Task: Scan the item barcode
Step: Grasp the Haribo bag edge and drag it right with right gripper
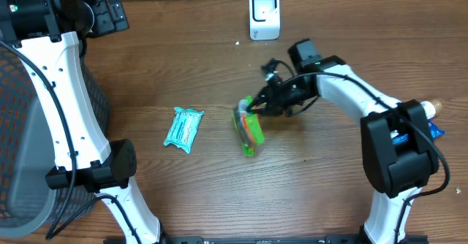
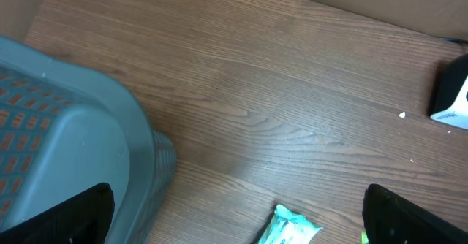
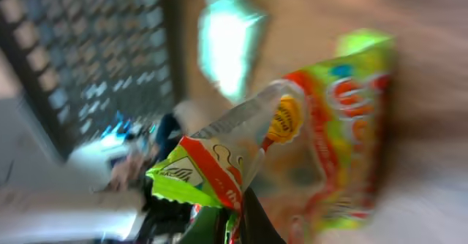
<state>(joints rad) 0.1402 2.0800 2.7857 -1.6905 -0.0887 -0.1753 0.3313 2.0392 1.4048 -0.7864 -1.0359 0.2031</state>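
The green snack bag (image 1: 248, 127), printed in orange and red, is hanging tilted near the middle of the desk (image 1: 329, 193), with the fingers of the right gripper (image 1: 259, 107) pinching its crimped top edge. The white barcode scanner (image 1: 264, 14) is standing upright at the far edge, well apart from the bag, its dark window facing the desk. A teal wrapped packet (image 1: 183, 128) is lying flat to the bag's left, apart from it.

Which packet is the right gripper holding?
The green-and-orange snack bag, pinched at one edge by the right gripper. The teal packet lies loose on the table, untouched.
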